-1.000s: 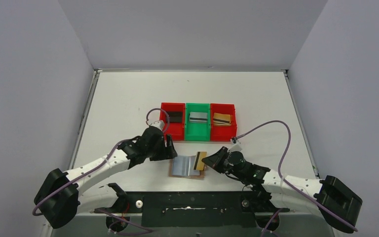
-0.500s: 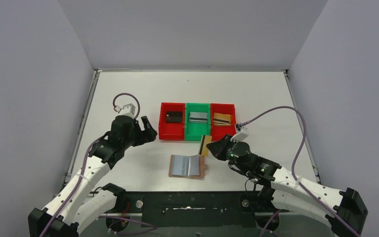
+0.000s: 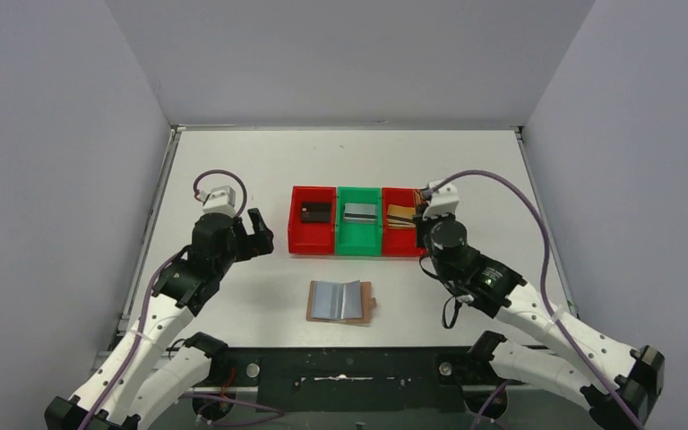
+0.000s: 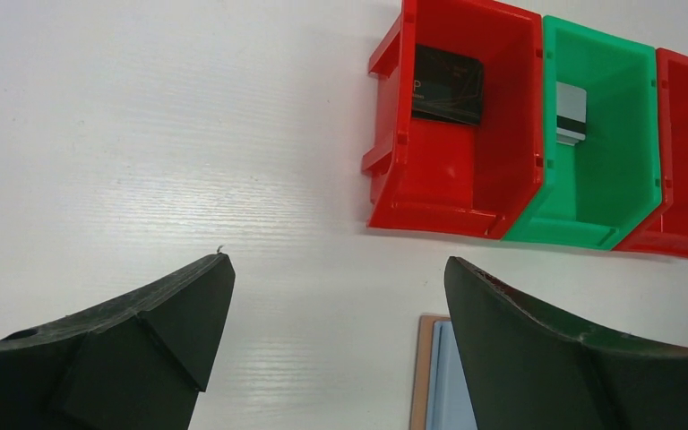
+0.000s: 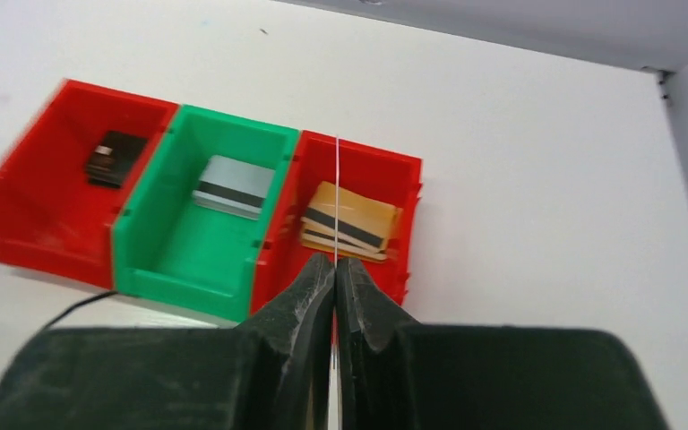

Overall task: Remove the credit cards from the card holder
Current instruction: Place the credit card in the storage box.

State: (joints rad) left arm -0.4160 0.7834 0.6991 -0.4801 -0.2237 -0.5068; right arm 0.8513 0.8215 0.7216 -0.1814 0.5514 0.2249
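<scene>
The card holder (image 3: 340,301) lies open on the table, tan outside with a grey-blue lining; its left edge (image 4: 428,376) shows in the left wrist view. My right gripper (image 3: 424,231) hovers at the front of the right red bin (image 3: 409,242), shut on a thin credit card seen edge-on (image 5: 336,193) between its fingertips (image 5: 335,260). Gold-tan credit cards (image 5: 349,219) lie in that bin. A silver card (image 5: 233,185) is in the green bin and a black card (image 4: 448,85) in the left red bin. My left gripper (image 3: 260,231) stands open and empty over bare table (image 4: 336,269).
The three bins form one row: left red bin (image 3: 312,240), green bin (image 3: 358,240) and the right red bin. Grey walls close in the table on the left, right and far sides. Purple cables loop above both wrists.
My right gripper has carried the gold-tan card from the card holder up to the right red bin. The left gripper drew back left from the holder and opened wider.
</scene>
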